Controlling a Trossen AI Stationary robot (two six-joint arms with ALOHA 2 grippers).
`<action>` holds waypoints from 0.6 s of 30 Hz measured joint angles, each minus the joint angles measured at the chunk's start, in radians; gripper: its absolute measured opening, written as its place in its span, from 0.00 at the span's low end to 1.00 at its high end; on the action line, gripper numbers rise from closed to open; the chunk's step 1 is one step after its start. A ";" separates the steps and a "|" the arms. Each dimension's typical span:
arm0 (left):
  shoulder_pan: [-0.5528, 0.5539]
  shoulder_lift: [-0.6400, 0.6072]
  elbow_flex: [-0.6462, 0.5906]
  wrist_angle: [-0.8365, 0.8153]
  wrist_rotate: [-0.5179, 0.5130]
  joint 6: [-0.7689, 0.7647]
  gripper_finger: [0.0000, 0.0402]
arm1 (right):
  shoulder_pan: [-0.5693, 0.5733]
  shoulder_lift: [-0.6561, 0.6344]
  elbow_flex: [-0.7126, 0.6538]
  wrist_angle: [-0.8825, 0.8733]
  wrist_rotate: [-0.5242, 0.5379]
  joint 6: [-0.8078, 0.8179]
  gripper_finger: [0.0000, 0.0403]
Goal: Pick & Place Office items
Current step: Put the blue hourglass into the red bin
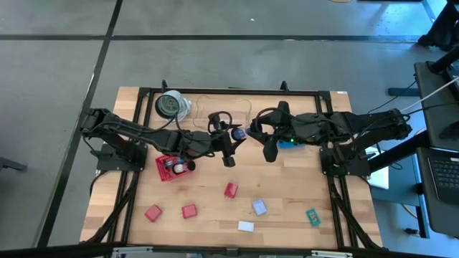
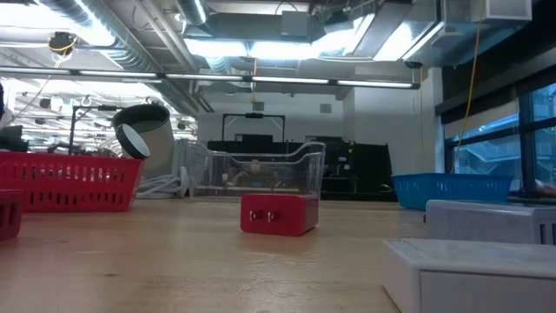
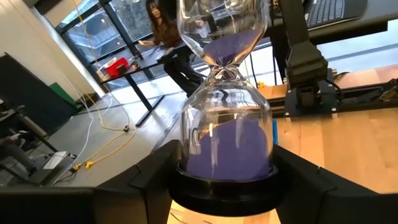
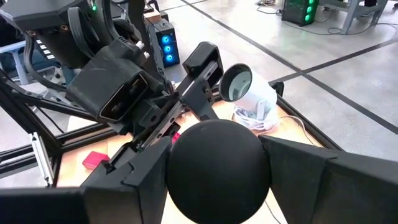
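Note:
An hourglass (image 1: 236,132) with purple sand and black end caps hangs above the table's middle, between both grippers. My left gripper (image 1: 228,137) is shut on one end and my right gripper (image 1: 249,133) on the other. On the near part of the table lie red blocks (image 1: 189,211) (image 1: 231,190), a pale blue cube (image 1: 259,207), a white block (image 1: 246,226) and a green tag (image 1: 313,216). In the low view the nearest red block (image 2: 278,214) rests flat on the wood. My left gripper (image 3: 225,171) pinches the hourglass's black end cap (image 3: 205,182) between its two fingers (image 3: 152,180), with the glass bulbs reaching away past the fingertips. The hourglass is lifted clear of the table. My right gripper (image 4: 217,165) pinches the other round black end cap (image 4: 217,155), which sits between its fingers (image 4: 140,168) seen end on.
A red tray (image 1: 172,167) holding small pieces sits under the left arm, and a blue tray (image 1: 290,143) under the right arm. A clear tray (image 1: 222,107) and a round black-and-white object (image 1: 172,106) stand at the far edge. People show in the room beyond.

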 joint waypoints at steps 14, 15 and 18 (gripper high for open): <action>0.000 0.000 0.000 0.015 0.007 -0.005 0.52 | 0.000 -0.001 0.001 -0.002 0.000 0.003 0.59; 0.000 0.000 0.000 0.022 0.006 -0.006 0.52 | 0.000 0.000 0.000 -0.007 0.000 0.003 0.61; 0.000 -0.001 0.001 0.021 0.006 -0.006 0.52 | 0.000 0.000 0.000 -0.008 -0.001 0.003 0.64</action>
